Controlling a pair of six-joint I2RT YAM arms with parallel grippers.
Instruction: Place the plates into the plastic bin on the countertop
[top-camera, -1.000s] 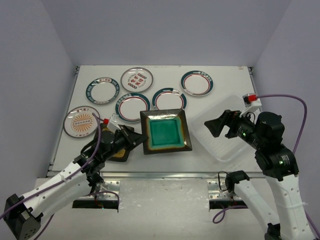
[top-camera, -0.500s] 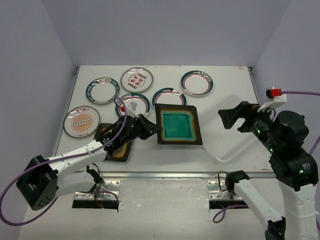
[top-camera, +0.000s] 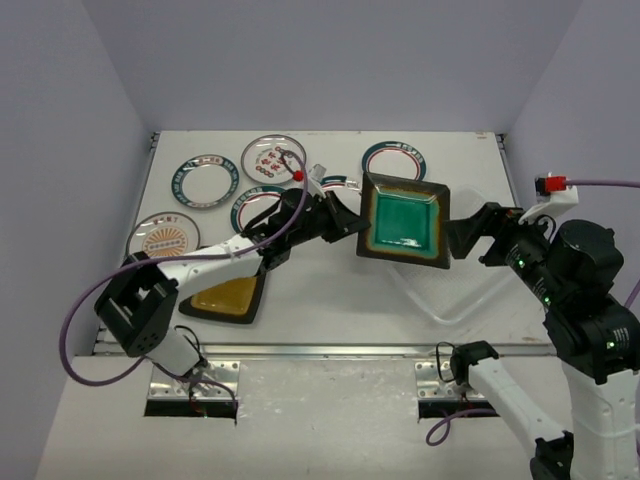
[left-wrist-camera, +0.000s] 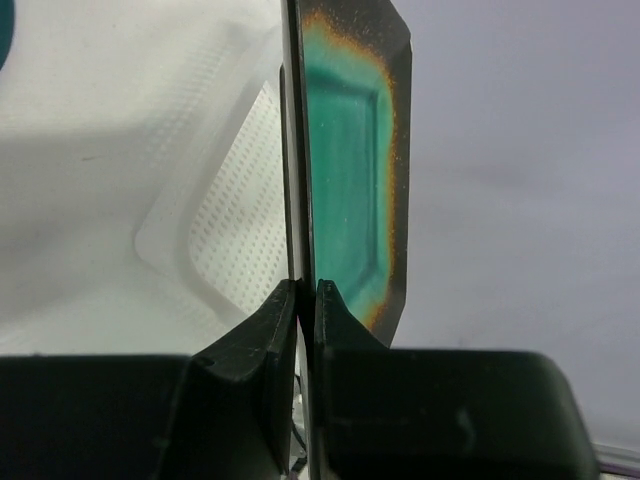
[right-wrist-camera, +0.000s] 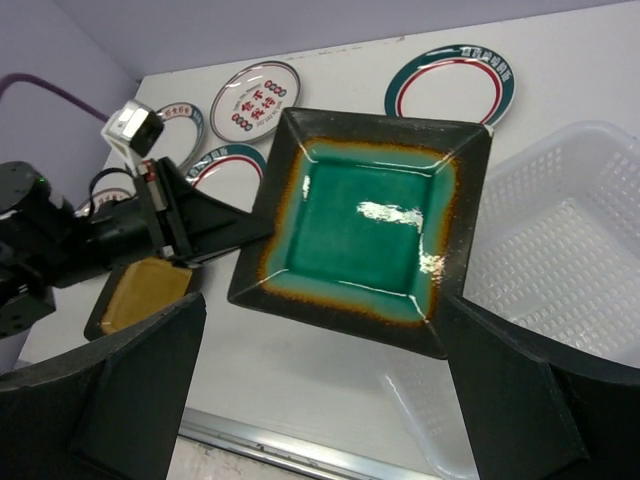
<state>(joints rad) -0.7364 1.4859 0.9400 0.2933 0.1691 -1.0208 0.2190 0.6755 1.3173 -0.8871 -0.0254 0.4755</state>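
Observation:
My left gripper (top-camera: 352, 222) is shut on the left rim of the square teal plate (top-camera: 403, 225) and holds it tilted in the air over the left end of the plastic bin (top-camera: 460, 290). The left wrist view shows the jaws (left-wrist-camera: 306, 295) pinching the plate's edge (left-wrist-camera: 350, 170) with the bin (left-wrist-camera: 230, 220) below. My right gripper (top-camera: 468, 238) is open and empty beside the plate's right edge, above the bin. The right wrist view shows the teal plate (right-wrist-camera: 365, 225) and the bin (right-wrist-camera: 560, 260). The amber plate (top-camera: 228, 297) lies on the countertop (top-camera: 330, 290).
Several round white plates lie at the back: teal-rimmed ones (top-camera: 205, 180) (top-camera: 395, 160) (top-camera: 255, 205), a red-motif one (top-camera: 273, 158) and an orange-motif one (top-camera: 163, 238). Grey walls enclose three sides. The metal front edge (top-camera: 320, 350) is near the arm bases.
My left gripper has lifted the teal plate off the countertop and carried it right and back, tilting it over the bin. The right gripper has pulled back to the right.

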